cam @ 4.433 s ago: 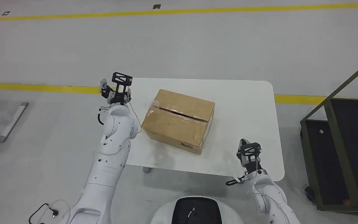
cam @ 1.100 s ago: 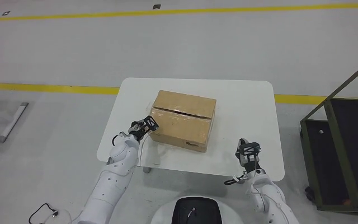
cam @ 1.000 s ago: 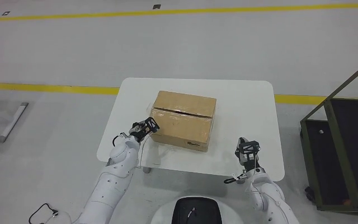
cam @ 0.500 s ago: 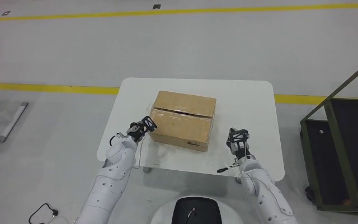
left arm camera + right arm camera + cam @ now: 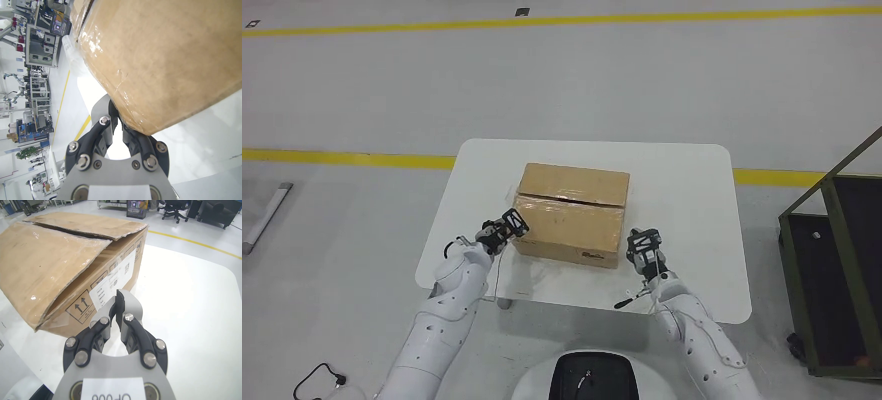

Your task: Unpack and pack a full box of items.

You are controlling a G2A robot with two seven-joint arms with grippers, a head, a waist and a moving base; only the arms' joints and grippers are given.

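Brown box (image 5: 570, 212) in the middle of the white counter (image 5: 682, 200), top flaps down but loose, with a dark gap along the middle. No unpacking done yet, by the look of it. Nearly the whole job left: open up, unpack, pack again. Left tool (image 5: 507, 224) pinched shut and empty, right at the box's near left corner. Right tool (image 5: 644, 243) pinched shut and empty too, just beside the near right corner.

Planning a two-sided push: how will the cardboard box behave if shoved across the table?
The cardboard box will probably slide rather than tip: it sits low and wide on the smooth table. Its glossy taped top may be slippery. Its torn, gaping flaps likely flex under pressure.
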